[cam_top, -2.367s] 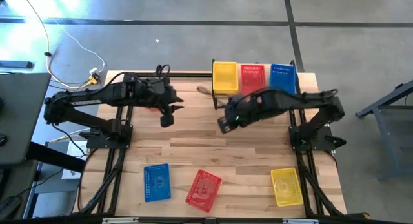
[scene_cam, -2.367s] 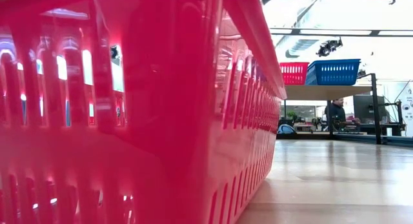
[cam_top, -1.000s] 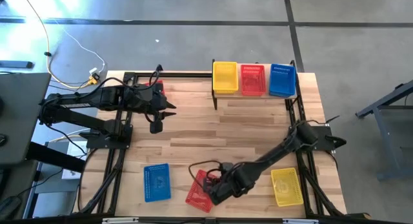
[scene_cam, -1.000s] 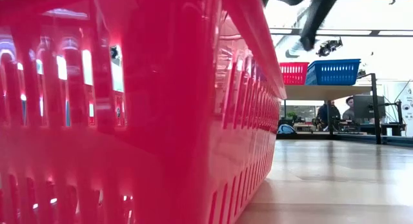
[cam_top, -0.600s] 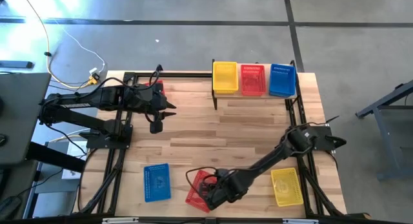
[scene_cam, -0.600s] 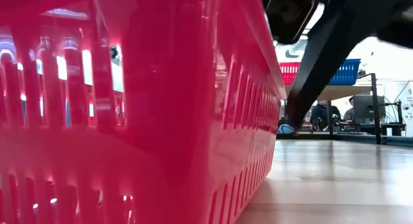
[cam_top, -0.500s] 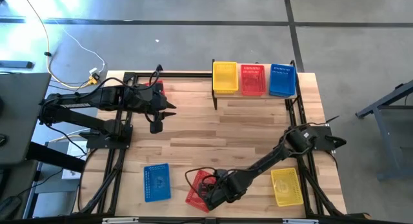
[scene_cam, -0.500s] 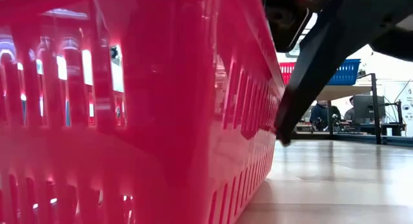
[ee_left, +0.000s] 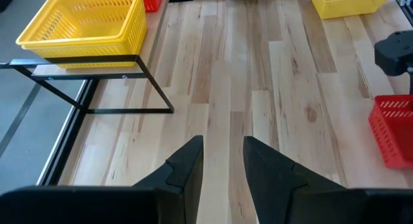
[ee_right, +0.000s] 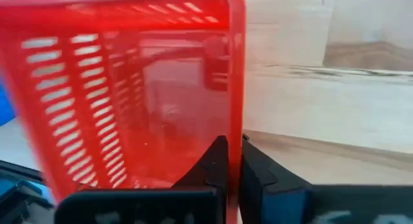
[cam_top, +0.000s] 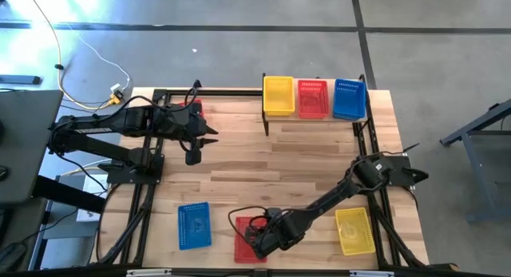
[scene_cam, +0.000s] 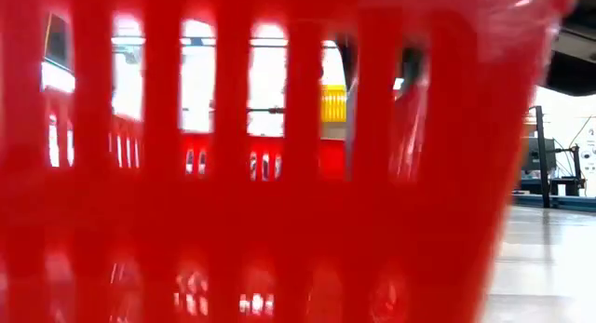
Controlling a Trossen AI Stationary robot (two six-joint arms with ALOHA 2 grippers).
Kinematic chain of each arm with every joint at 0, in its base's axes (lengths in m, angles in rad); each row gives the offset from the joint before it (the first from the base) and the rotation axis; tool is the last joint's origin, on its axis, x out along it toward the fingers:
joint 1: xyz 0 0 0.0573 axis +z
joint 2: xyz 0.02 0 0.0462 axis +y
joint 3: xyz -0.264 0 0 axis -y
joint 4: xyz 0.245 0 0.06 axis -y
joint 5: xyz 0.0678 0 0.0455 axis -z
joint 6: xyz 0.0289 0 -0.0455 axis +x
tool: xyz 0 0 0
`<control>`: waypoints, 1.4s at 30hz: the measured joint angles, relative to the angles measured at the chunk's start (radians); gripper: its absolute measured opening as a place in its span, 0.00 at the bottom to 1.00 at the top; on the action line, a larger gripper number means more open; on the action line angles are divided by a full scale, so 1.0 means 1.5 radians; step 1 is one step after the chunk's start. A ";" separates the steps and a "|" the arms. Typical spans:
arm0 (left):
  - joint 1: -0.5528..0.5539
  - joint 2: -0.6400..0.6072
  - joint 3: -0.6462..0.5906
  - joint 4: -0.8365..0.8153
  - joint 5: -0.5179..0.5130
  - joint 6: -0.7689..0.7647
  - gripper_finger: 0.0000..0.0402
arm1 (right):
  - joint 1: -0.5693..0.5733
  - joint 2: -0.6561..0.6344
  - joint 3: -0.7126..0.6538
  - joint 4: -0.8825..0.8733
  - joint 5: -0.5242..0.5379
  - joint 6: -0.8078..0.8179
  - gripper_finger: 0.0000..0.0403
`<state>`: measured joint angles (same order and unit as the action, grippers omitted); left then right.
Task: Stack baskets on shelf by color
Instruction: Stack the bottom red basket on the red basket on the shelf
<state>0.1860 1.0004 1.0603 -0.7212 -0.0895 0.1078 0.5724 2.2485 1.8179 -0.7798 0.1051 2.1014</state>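
A red basket (cam_top: 246, 239) lies near the table's front edge, between a blue basket (cam_top: 194, 225) and a yellow basket (cam_top: 354, 231). My right gripper (cam_top: 259, 242) is shut on the red basket's right side. In the low view that basket (scene_cam: 279, 174) fills the picture. The shelf (cam_top: 315, 117) stands at the table's far edge, a little right of centre, with a yellow basket (cam_top: 278, 96), a red one (cam_top: 312, 98) and a blue one (cam_top: 349, 99) on its top. My left gripper (ee_left: 222, 146) hangs open over the table's far left part, holding nothing. My right gripper pinches the red basket's wall on the table's right side (ee_right: 235, 114) between its two fingers, one finger (ee_right: 218, 161) inside the basket and one (ee_right: 253, 166) outside. The fingers come steeply from above. Whether the basket's bottom rests on the table I cannot tell.
Bare wooden tabletop (cam_top: 279, 165) lies between the shelf and the three near baskets. Black frame rails (cam_top: 136, 213) run along the table's left and right sides. In the left wrist view the shelf's black legs (ee_left: 122, 88) stand ahead of the fingers.
My right gripper has come down on the red basket's right wall and shut on it. The basket, lying askew before, has turned about and now lies square to the table's front edge, one perforated wall facing the low camera.
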 joint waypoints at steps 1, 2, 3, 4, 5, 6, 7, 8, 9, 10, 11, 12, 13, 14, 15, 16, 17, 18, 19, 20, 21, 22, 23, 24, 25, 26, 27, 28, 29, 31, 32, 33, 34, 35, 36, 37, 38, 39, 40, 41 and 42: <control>0.000 0.000 0.000 0.000 0.000 0.000 0.25 | -0.001 -0.003 0.000 -0.001 0.004 0.000 0.01; 0.000 0.000 0.000 0.000 0.000 0.000 0.25 | -0.002 -0.006 0.000 -0.008 0.011 0.000 0.01; 0.000 0.000 0.000 0.000 0.000 0.000 0.25 | -0.003 -0.012 0.000 -0.017 0.016 0.000 0.01; 0.000 0.000 0.000 0.000 0.000 0.000 0.25 | -0.005 -0.019 0.000 -0.025 0.024 -0.002 0.01; 0.000 0.000 0.000 0.000 0.000 0.000 0.25 | -0.007 -0.025 0.000 -0.037 0.029 -0.008 0.00; 0.000 0.000 0.000 0.000 0.000 0.000 0.25 | -0.010 -0.034 0.000 -0.051 0.029 -0.010 0.00; 0.000 0.000 0.000 0.001 0.000 0.000 0.25 | -0.014 -0.042 0.000 -0.068 0.031 -0.014 0.00; 0.000 0.000 0.000 0.000 0.000 0.000 0.25 | -0.018 -0.051 0.000 -0.086 0.033 -0.023 0.00; 0.000 0.000 0.000 0.000 0.000 0.000 0.25 | -0.023 -0.060 0.000 -0.103 0.034 -0.031 0.00; 0.000 0.000 0.000 0.001 0.000 0.000 0.25 | -0.028 -0.069 0.000 -0.118 0.034 -0.044 0.00; 0.000 0.000 0.000 0.001 0.000 0.000 0.25 | -0.033 -0.080 0.000 -0.132 0.034 -0.056 0.00; 0.001 0.000 0.000 0.000 0.000 0.000 0.25 | -0.039 -0.089 0.000 -0.146 0.034 -0.068 0.00; 0.001 0.000 0.000 0.000 0.000 0.000 0.25 | -0.046 -0.100 0.000 -0.158 0.034 -0.083 0.00; 0.001 0.000 0.000 0.001 0.000 0.000 0.25 | -0.052 -0.110 0.000 -0.171 0.035 -0.098 0.00; 0.001 0.000 0.000 0.000 0.000 0.000 0.25 | -0.060 -0.120 0.000 -0.183 0.035 -0.115 0.00; 0.001 0.000 0.000 0.000 0.000 0.000 0.25 | -0.067 -0.132 0.000 -0.196 0.034 -0.133 0.00; 0.001 0.000 0.000 0.000 0.000 0.000 0.25 | -0.076 -0.143 0.000 -0.207 0.035 -0.153 0.00; 0.001 0.000 0.000 0.000 0.000 0.001 0.25 | -0.086 -0.155 0.000 -0.218 0.035 -0.174 0.00; 0.001 0.000 0.000 0.001 0.000 0.004 0.25 | -0.095 -0.168 0.000 -0.232 0.039 -0.197 0.00; 0.001 0.000 0.000 0.000 0.000 0.009 0.25 | -0.106 -0.180 0.000 -0.246 0.045 -0.219 0.00; 0.001 0.000 0.000 0.000 0.000 0.015 0.25 | -0.115 -0.193 0.000 -0.260 0.052 -0.240 0.00; 0.001 0.000 0.000 0.001 0.000 0.018 0.25 | -0.126 -0.206 0.000 -0.274 0.059 -0.260 0.00; 0.001 0.000 0.000 0.001 0.000 0.018 0.25 | -0.137 -0.220 0.000 -0.291 0.065 -0.279 0.00; 0.001 0.000 0.000 0.001 -0.001 0.018 0.25 | -0.148 -0.233 0.000 -0.312 0.070 -0.296 0.00; 0.001 0.000 0.000 0.001 -0.001 0.018 0.25 | -0.160 -0.245 0.000 -0.331 0.075 -0.310 0.00; 0.001 0.000 0.000 0.001 -0.001 0.018 0.25 | -0.171 -0.258 0.000 -0.346 0.085 -0.325 0.00; 0.001 0.000 0.000 0.001 -0.001 0.018 0.25 | -0.181 -0.269 0.000 -0.361 0.092 -0.341 0.00; 0.001 0.000 0.000 0.001 -0.001 0.018 0.25 | -0.192 -0.280 0.000 -0.373 0.096 -0.359 0.00; 0.001 0.000 0.000 0.001 -0.001 0.018 0.25 | -0.204 -0.291 0.000 -0.384 0.101 -0.377 0.00; 0.001 0.000 0.000 0.000 -0.001 0.018 0.25 | -0.228 -0.314 0.000 -0.402 0.104 -0.415 0.00; 0.001 0.000 0.000 0.000 -0.001 0.018 0.25 | -0.242 -0.325 0.000 -0.412 0.104 -0.435 0.00; 0.001 0.000 0.000 0.000 -0.001 0.018 0.25 | -0.257 -0.335 0.000 -0.420 0.103 -0.457 0.00; 0.001 0.000 0.000 0.000 -0.001 0.018 0.25 | -0.272 -0.345 0.000 -0.425 0.105 -0.482 0.00; 0.001 0.000 0.000 0.000 -0.002 0.018 0.25 | -0.289 -0.355 0.000 -0.429 0.107 -0.506 0.00; 0.001 0.000 0.000 0.000 -0.002 0.018 0.25 | -0.307 -0.366 0.000 -0.434 0.109 -0.532 0.00; 0.001 0.000 0.000 0.001 -0.003 0.018 0.25 | -0.324 -0.377 0.000 -0.436 0.110 -0.559 0.00; 0.001 0.000 0.000 0.001 -0.003 0.018 0.25 | -0.343 -0.388 0.000 -0.436 0.110 -0.585 0.00; 0.001 0.000 0.000 0.001 -0.003 0.018 0.25 | -0.363 -0.399 0.000 -0.436 0.110 -0.610 0.00; 0.001 0.000 0.000 0.001 -0.003 0.018 0.25 | -0.383 -0.411 0.000 -0.436 0.109 -0.635 0.00; 0.001 0.000 0.000 0.002 -0.003 0.018 0.25 | -0.404 -0.422 0.000 -0.436 0.105 -0.658 0.00; 0.001 0.000 0.000 0.002 -0.003 0.018 0.25 | -0.425 -0.433 0.000 -0.436 0.101 -0.678 0.00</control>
<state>0.1871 1.0004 1.0603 -0.7189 -0.0934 0.1341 -0.0648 1.5985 1.8179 -1.4334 0.2568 1.0837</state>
